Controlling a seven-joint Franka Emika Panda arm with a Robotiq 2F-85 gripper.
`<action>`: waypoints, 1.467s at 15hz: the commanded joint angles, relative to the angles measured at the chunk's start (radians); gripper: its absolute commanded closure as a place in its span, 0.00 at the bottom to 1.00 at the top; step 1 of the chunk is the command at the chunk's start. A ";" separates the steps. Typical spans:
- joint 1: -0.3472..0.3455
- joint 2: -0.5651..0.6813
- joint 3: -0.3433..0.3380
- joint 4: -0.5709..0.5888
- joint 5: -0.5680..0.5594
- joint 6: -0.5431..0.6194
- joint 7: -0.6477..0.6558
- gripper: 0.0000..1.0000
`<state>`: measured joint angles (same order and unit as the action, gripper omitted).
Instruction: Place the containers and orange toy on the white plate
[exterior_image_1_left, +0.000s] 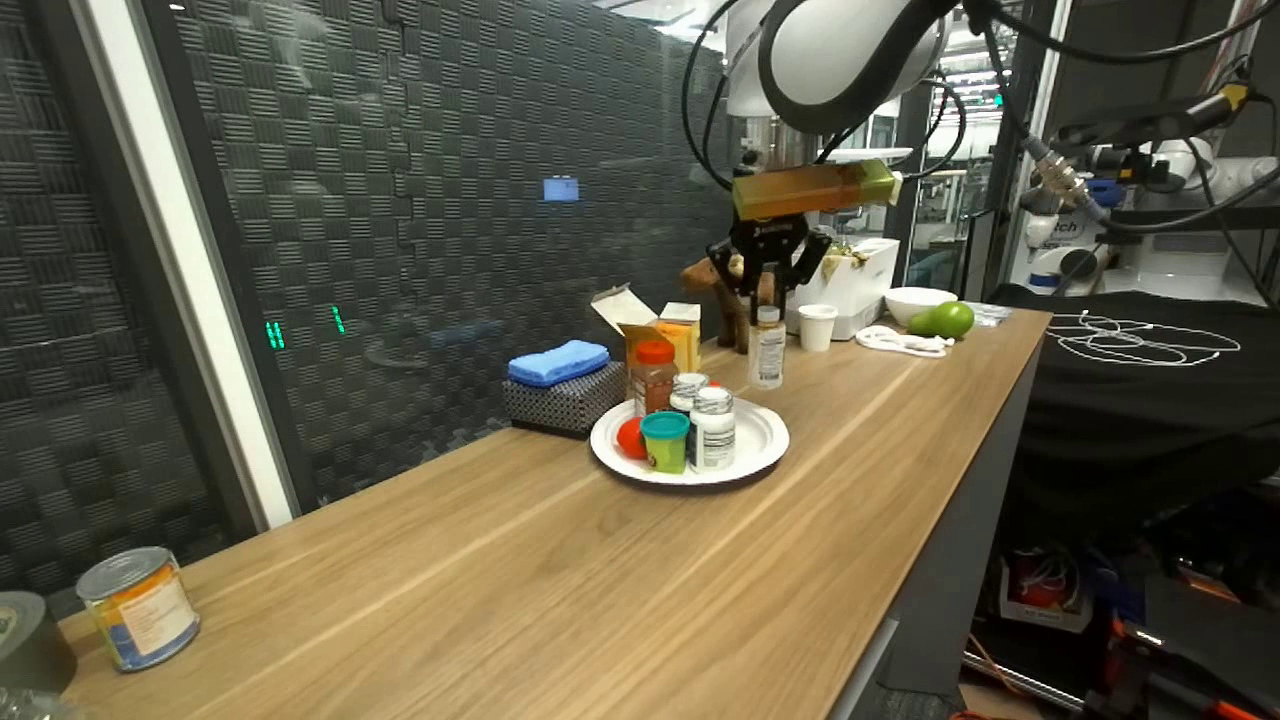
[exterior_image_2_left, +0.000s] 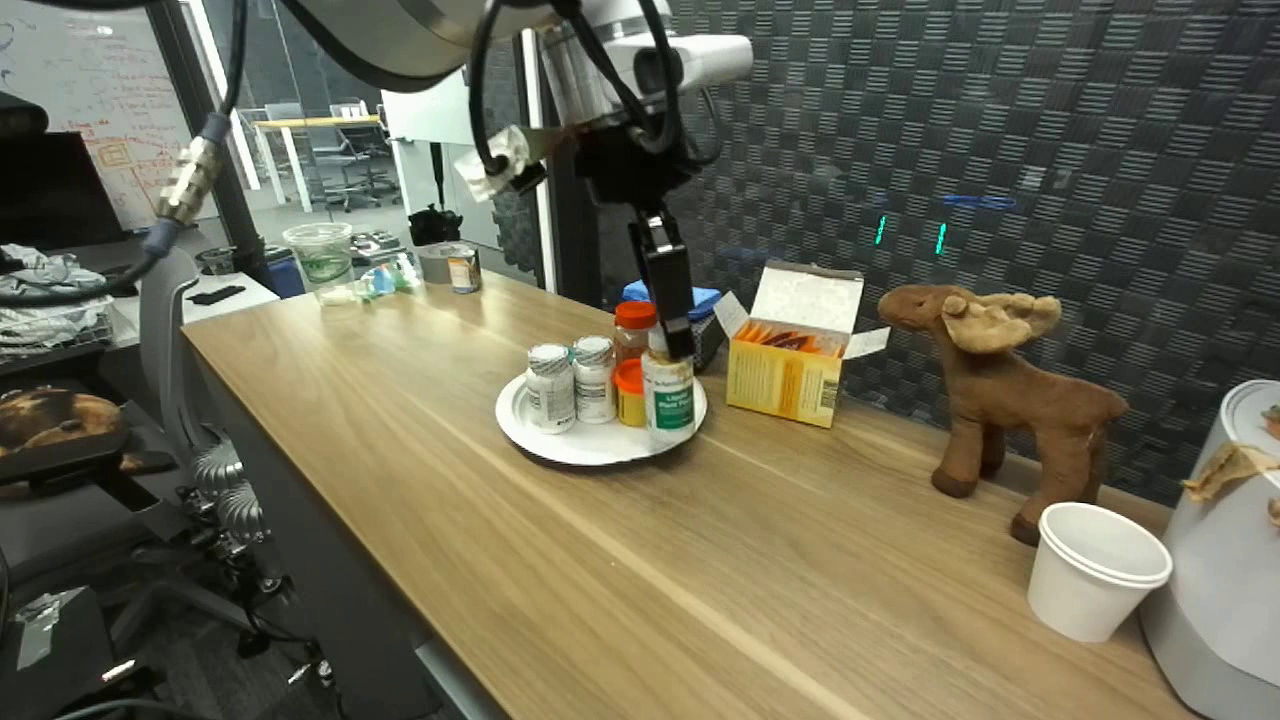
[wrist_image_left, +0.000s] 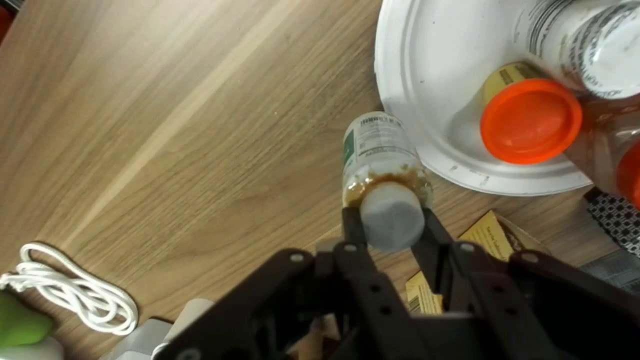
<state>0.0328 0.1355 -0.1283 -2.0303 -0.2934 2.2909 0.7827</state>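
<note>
We find the end effector (exterior_image_1_left: 767, 302) grasping a green-and-white-labelled bottle (exterior_image_2_left: 668, 402), one fingertip (wrist_image_left: 353, 225) on either side of its cap (wrist_image_left: 392, 215). The white plate (wrist_image_left: 395, 65) lies just beside the held bottle: in the wrist view, above it and to the right, the rim running along the bottle's right side. On this evidence we place the bottle over the worktop (wrist_image_left: 215, 175), outside the plate; whether its base touches the surface we cannot confirm. Its long axis is near upright in both exterior views, cap up, base down. We judge the coming move to be a short sideways transfer across the rim, then a lowering with that axis vertical. Inside the rim, the orange-lidded tub (exterior_image_2_left: 631, 397) and white bottles (exterior_image_2_left: 551, 392) stand upright; we consider a knock against the tub the main risk on setting down.
</note>
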 joint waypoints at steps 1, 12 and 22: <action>0.023 -0.096 0.044 -0.074 -0.048 -0.020 0.053 0.92; -0.001 -0.033 0.084 -0.123 0.022 0.153 0.014 0.92; 0.003 -0.022 0.089 -0.134 0.082 0.194 -0.080 0.37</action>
<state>0.0357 0.1411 -0.0451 -2.1603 -0.2538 2.4803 0.7574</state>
